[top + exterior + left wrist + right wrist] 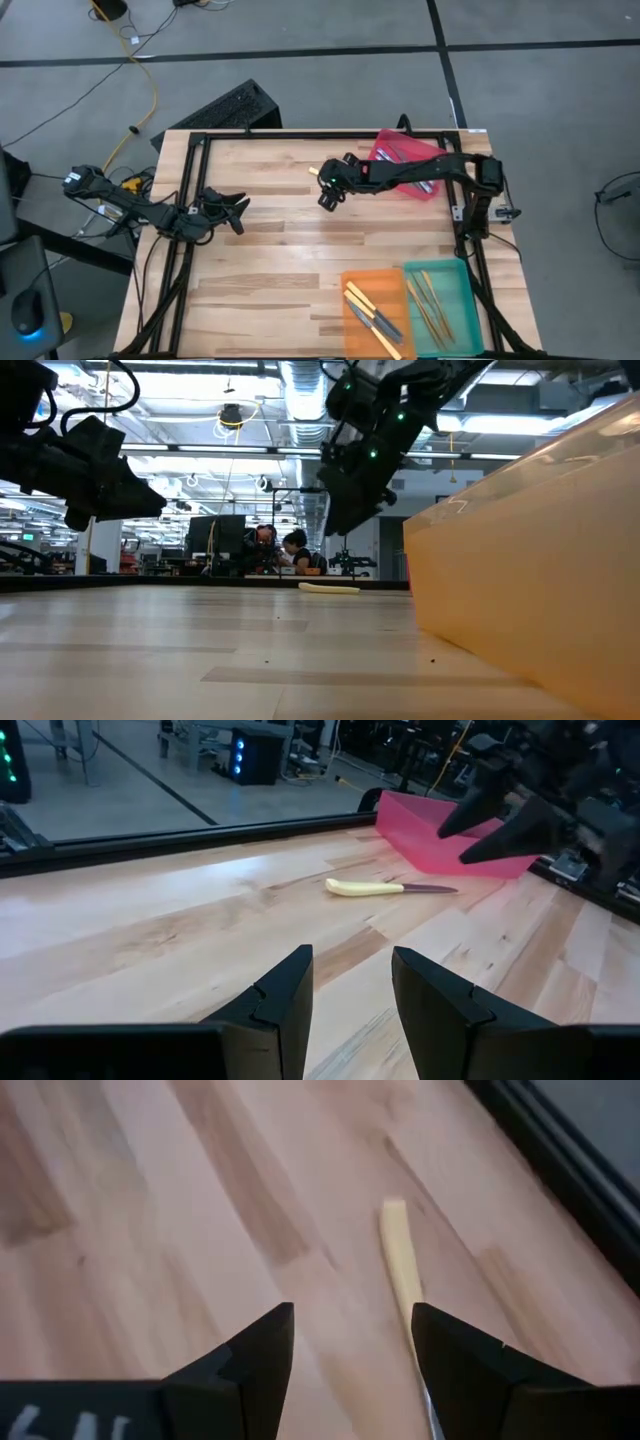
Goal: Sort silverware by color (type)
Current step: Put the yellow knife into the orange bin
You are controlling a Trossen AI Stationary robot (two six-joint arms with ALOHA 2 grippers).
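- Right claw (329,197) hangs above the table (280,260), fingers apart, gripping nothing.
- Yellow-handled knife (385,888) lies flat on the bare wood just beside it, near the red tray (425,187).
- Left claw (238,210) waits at the left edge, fingers apart, empty.
- Orange tray (360,340) holds yellow-handled pieces; teal tray (462,310) holds what look like wooden ones.

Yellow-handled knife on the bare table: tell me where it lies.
The yellow-handled knife lies flat on the wood toward the table's far edge, just left of the red tray, with the open right gripper above it.
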